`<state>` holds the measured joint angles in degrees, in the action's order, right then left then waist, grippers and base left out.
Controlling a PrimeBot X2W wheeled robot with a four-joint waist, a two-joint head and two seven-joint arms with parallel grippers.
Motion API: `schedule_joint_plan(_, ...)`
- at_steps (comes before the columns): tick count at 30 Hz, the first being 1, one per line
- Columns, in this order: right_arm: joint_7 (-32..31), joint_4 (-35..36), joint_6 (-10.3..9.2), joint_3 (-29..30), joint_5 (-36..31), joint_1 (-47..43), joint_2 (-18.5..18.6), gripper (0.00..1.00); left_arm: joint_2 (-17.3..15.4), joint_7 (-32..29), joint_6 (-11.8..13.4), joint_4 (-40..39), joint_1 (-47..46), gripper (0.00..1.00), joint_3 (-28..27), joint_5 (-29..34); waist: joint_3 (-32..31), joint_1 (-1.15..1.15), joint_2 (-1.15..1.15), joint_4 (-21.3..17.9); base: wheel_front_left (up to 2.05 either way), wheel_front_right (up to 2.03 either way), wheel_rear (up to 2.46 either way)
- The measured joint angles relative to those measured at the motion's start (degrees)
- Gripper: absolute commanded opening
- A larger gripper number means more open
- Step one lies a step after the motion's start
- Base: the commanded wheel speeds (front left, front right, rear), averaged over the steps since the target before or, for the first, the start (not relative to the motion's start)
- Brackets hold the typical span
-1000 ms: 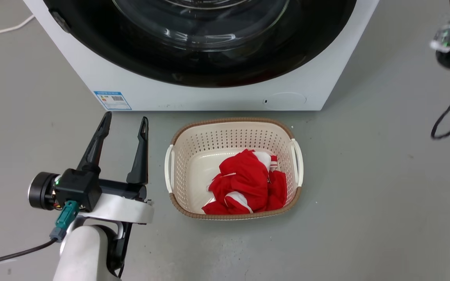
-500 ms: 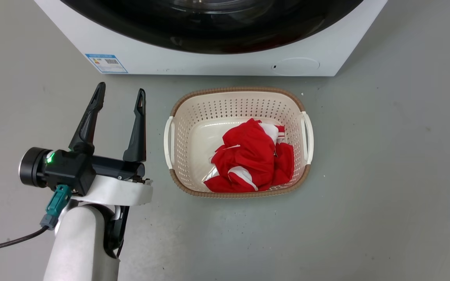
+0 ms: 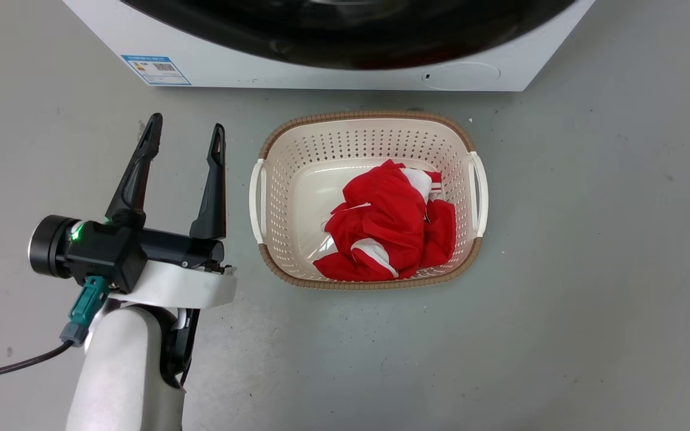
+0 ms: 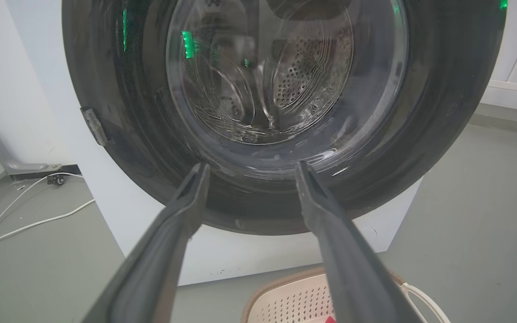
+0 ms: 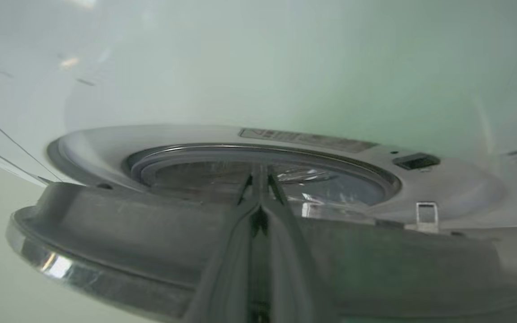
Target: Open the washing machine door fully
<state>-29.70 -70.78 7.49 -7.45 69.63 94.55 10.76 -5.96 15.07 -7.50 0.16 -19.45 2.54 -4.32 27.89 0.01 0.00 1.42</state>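
The washing machine door [image 3: 345,36] is a large glossy black round; only its lower edge is in the head view. In the left wrist view the door [image 4: 442,112] faces me, with its clear glass bowl [image 4: 263,80] and a hinge [image 4: 93,128] on the left. My left gripper [image 3: 187,124] hovers open over the floor, short of the door [image 4: 250,167], holding nothing. My right gripper [image 5: 258,170] is shut, its fingers lying across the door's grey inner rim [image 5: 128,229]. The door stands ajar from the white front, and its latch hook [image 5: 427,211] is free.
A cream laundry basket [image 3: 369,115] with a red and white garment [image 3: 393,227] sits on the grey floor in front of the machine, just right of my left gripper. A small round white flap [image 3: 462,75] is low on the machine. White cables [image 4: 25,224] lie to the machine's left.
The head camera has tilted down, so the machine sits higher in the picture and the cabled arm part at the right edge has left it. My left gripper stays open.
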Motion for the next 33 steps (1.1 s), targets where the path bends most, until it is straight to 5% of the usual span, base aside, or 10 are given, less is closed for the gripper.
schedule_joint_plan(19,-18.2,6.2,0.00,-1.4,2.1,-12.0,-1.7,0.00,0.4,0.0,0.0,2.1,2.2,1.00,-0.8,0.2,-6.2,0.00,0.00,-0.7,0.00,0.00,0.00)
schedule_joint_plan(33,-29.0,21.6,0.00,-3.1,4.9,-32.0,-4.2,0.00,1.3,0.0,0.0,3.8,8.4,1.00,-1.0,0.5,-16.1,-0.01,0.00,-0.1,0.00,0.00,0.00)
